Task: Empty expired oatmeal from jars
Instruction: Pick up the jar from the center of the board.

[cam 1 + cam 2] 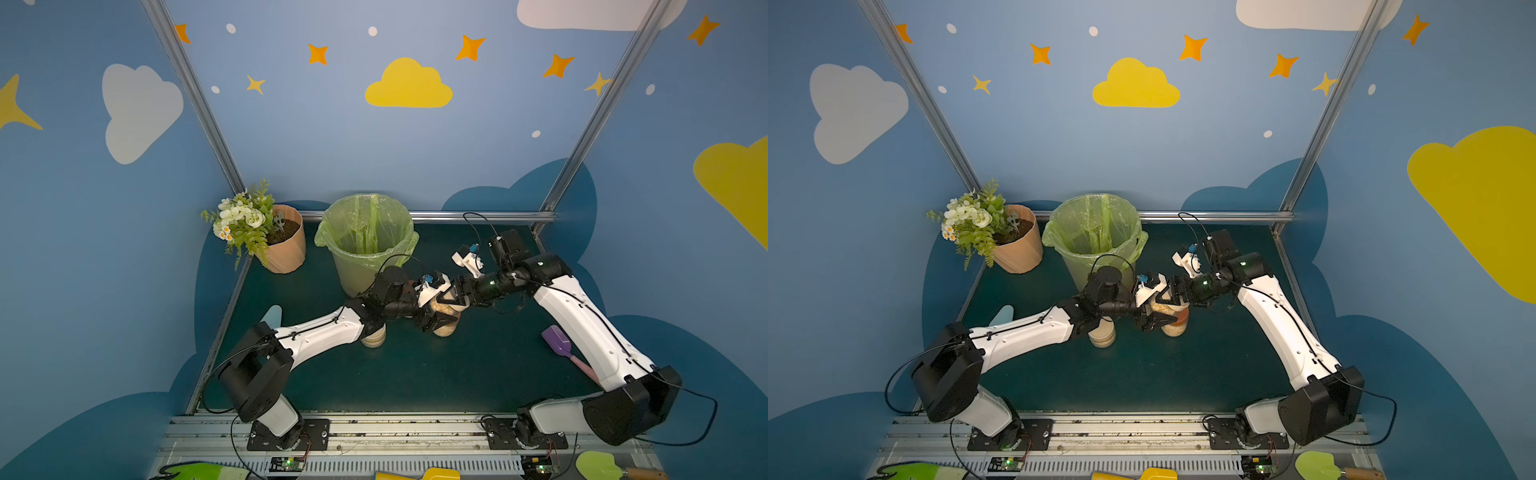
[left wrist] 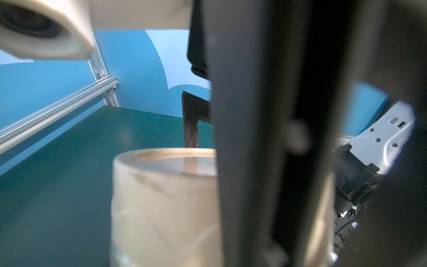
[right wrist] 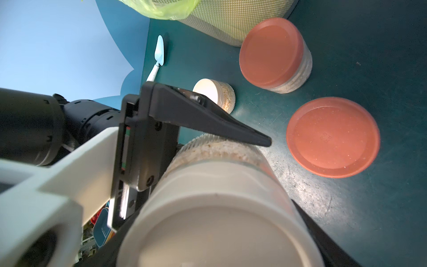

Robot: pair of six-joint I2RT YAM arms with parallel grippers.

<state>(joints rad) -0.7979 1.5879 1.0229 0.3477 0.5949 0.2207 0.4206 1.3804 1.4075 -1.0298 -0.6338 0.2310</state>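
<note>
A dark green tabletop (image 1: 457, 374) sits inside blue walls painted with clouds and stars, with a green-bagged bin (image 1: 357, 266) at its middle rear. At frame centre in both top views, my right gripper (image 1: 451, 297) is clenched on the lid end of a beige-lidded jar (image 3: 219, 219) while my left gripper (image 1: 438, 320) clamps its glass body. Pale oatmeal (image 3: 219, 148) shows through that glass. I judge one side braces while the other twists, close to the bin for tipping out.

Top views overlook table (image 1: 415, 374); wrist views hug jar (image 3: 219, 231).
</note>
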